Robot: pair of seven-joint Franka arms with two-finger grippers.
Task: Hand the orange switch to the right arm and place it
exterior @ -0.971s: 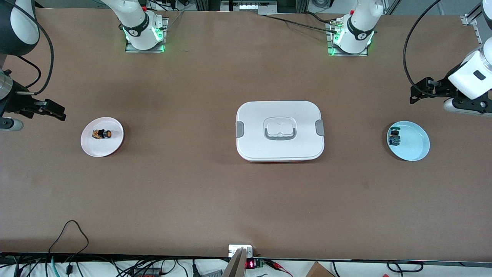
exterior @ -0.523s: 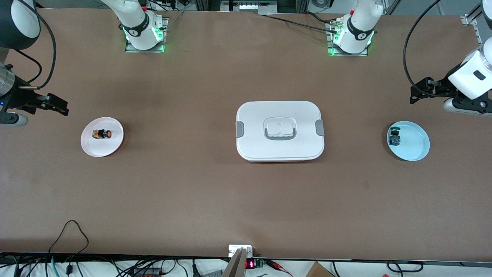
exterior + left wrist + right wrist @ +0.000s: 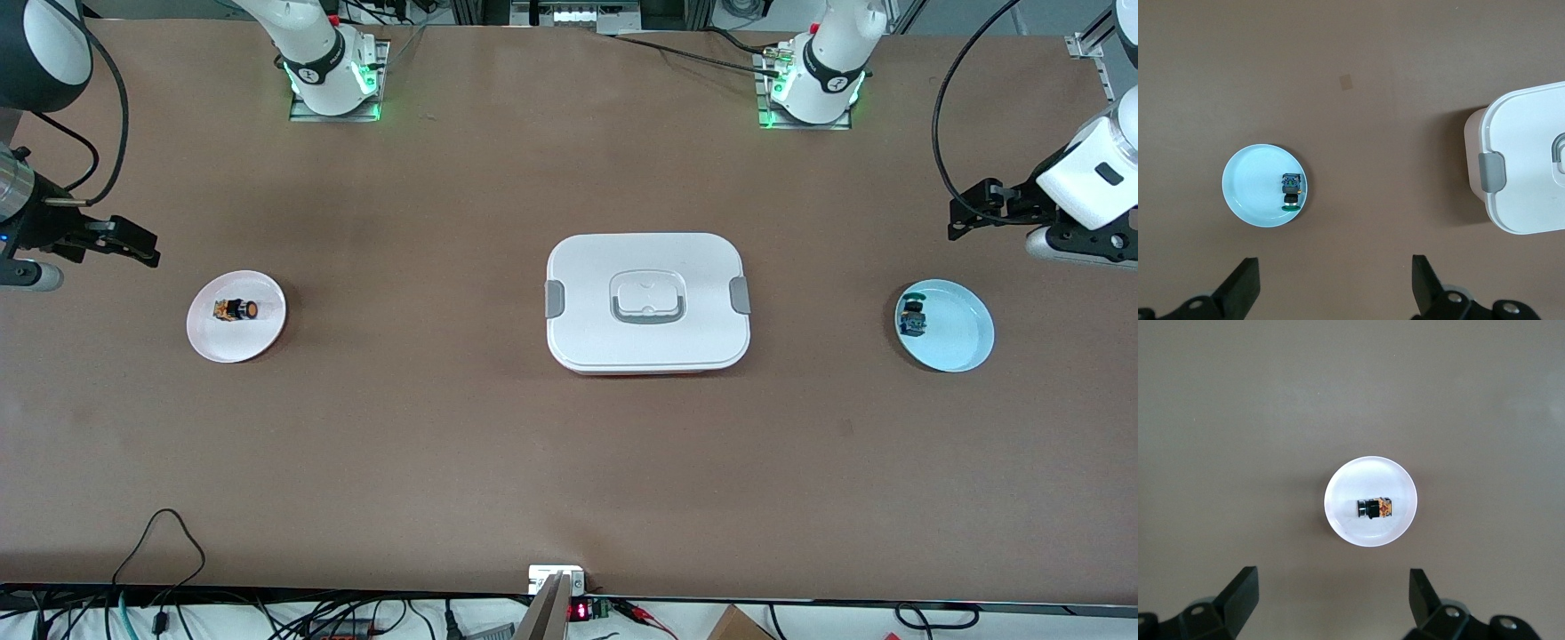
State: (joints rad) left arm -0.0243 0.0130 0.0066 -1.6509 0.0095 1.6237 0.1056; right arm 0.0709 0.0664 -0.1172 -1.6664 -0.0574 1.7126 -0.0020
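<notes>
Since a second ago the right gripper (image 3: 124, 249) has risen a little toward the robots' bases and now hangs over bare table at the right arm's end, a short way from the white plate (image 3: 258, 342); nothing else has shifted.

From the front camera the count is two plates, two switches, one white lidded box (image 3: 648, 351) at mid-table, and two grippers. The orange switch (image 3: 236, 309) lies on its side on the white plate. The blue-and-green switch (image 3: 912, 317) sits near the rim of the light blue plate (image 3: 965, 342) at the left arm's end. The left gripper (image 3: 969, 213) waits over the table beside that plate. This view does not settle how wide either pair of jaws stands.

The left wrist camera adds that: the left gripper (image 3: 1335, 287) is spread wide with nothing between its fingers, over the light blue plate (image 3: 1248, 193), the blue-and-green switch (image 3: 1291, 191) and a corner of the box (image 3: 1521, 167).

The right wrist camera shows the right gripper (image 3: 1333, 600) equally wide and empty, the orange switch (image 3: 1375, 509) on the white plate (image 3: 1345, 520).
</notes>
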